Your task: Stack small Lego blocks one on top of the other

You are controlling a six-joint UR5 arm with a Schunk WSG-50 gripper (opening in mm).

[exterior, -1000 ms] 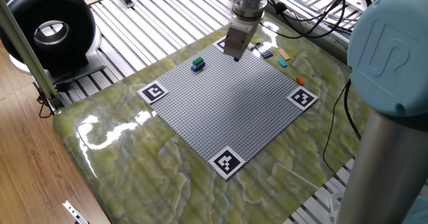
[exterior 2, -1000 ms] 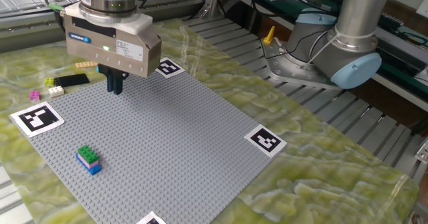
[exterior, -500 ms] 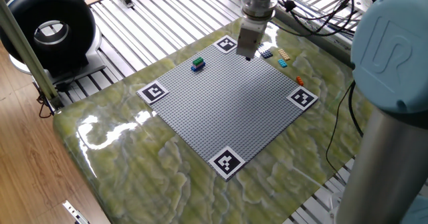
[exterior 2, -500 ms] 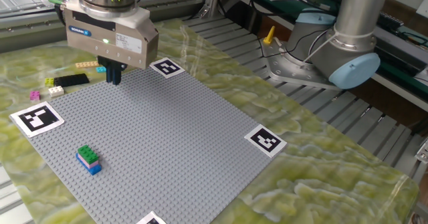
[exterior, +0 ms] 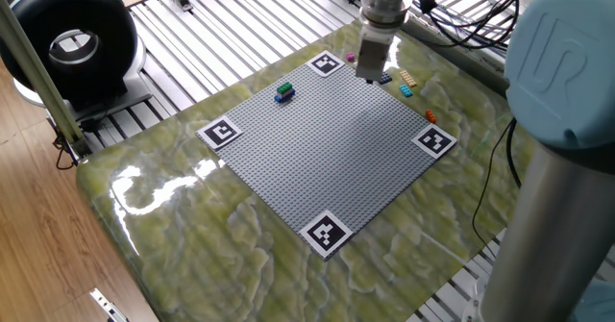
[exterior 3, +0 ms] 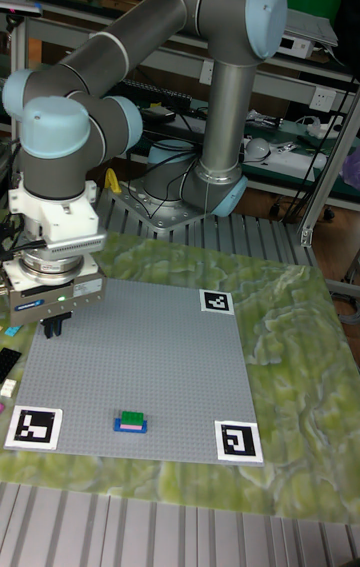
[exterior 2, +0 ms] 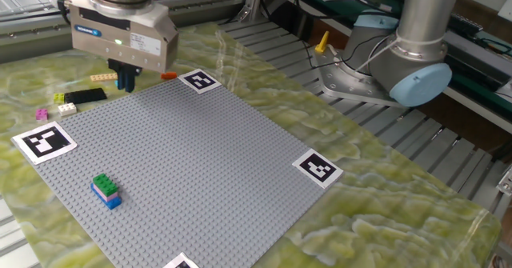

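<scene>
gripper [exterior 2: 126, 82] pinched together, holding nothing visible, hovering by loose bricks [exterior 2: 66, 101] off baseplate [exterior 2: 200, 172] edge. stack [exterior 2: 105, 190] on baseplate: green over pink over blue. more bricks left to add.

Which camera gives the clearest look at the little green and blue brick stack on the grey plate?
The other fixed view: the stack sits close, green on blue with a pink layer visible. In one fixed view it is small and far off. The tall fixed view shows it front-on.
</scene>
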